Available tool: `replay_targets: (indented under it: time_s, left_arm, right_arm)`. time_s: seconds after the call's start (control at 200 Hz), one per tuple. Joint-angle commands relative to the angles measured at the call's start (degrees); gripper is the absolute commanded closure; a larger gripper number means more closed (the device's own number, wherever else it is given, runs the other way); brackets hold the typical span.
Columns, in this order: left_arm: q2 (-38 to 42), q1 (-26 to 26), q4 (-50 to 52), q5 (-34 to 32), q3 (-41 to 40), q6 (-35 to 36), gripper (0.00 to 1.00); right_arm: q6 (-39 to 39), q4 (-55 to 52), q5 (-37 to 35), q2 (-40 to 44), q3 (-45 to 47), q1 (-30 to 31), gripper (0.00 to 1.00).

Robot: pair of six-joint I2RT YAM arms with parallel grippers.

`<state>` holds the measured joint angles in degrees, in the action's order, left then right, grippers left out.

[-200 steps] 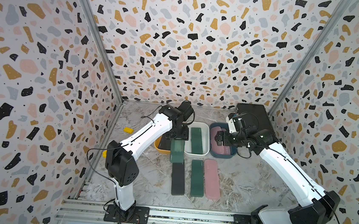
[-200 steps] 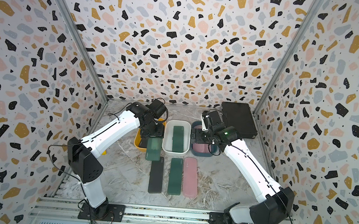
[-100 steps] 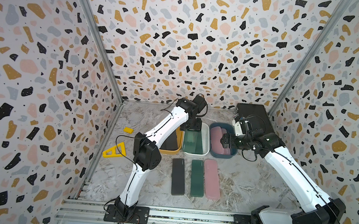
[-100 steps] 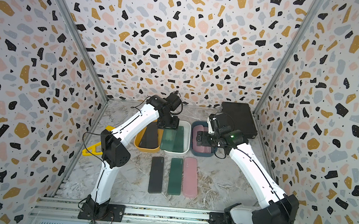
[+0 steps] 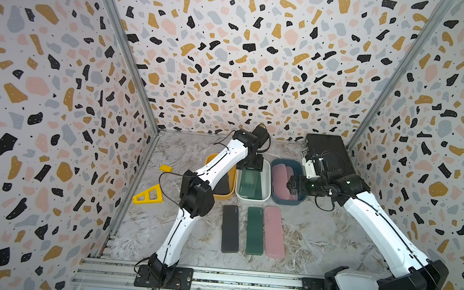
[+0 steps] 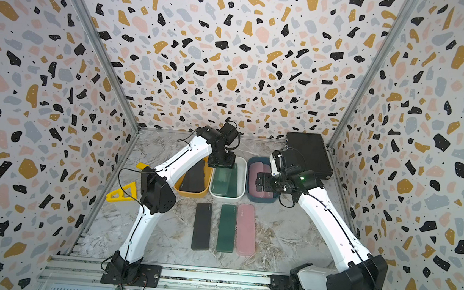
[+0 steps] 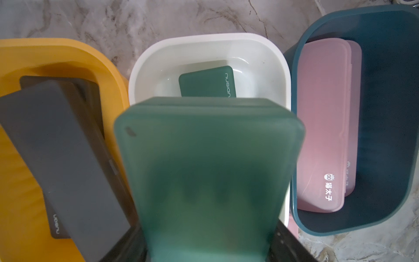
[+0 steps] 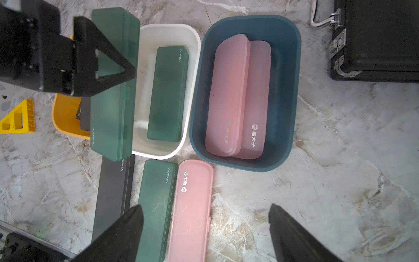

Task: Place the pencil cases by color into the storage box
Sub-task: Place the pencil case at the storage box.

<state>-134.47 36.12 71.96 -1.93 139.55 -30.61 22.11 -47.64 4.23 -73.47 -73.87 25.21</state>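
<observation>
My left gripper (image 5: 249, 164) is shut on one end of a dark green pencil case (image 7: 208, 170), which hangs over the white box (image 5: 252, 199). Another green case (image 7: 207, 84) lies inside that box. The yellow box (image 5: 223, 197) holds black cases (image 7: 63, 147) and the blue box (image 5: 286, 202) holds two pink ones (image 8: 235, 95). In front of the boxes, a black case (image 5: 230, 228), a green case (image 5: 255, 230) and a pink case (image 5: 274, 232) lie side by side. My right gripper (image 8: 205, 208) is open and empty, above the blue box's right side.
A large black briefcase (image 5: 329, 154) lies at the back right, close behind my right wrist. A yellow triangular piece (image 5: 147, 195) and a small yellow bit (image 5: 165, 168) sit by the left wall. The arms' mounting rail (image 5: 242, 278) runs along the front edge.
My left arm has carried the green case from above the yellow box's front right corner to the right and back over the white box. My right gripper has drawn back a little to the right.
</observation>
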Motion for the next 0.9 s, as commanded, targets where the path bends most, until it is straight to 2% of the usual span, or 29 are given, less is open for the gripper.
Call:
replay_targets:
  time_s: [0.0,0.896]
  left_arm:
    - [-1.5,0.2,-1.8,0.0,2.4,0.8,0.36]
    - [-8.4,-0.7,-2.4,-2.5,4.2,1.8,0.34]
  right_arm:
    - [-0.8,-1.5,0.6,1.8,0.3,-0.4,0.09]
    - [-2.0,-1.6,1.1,2.2,1.6,-1.1,0.09]
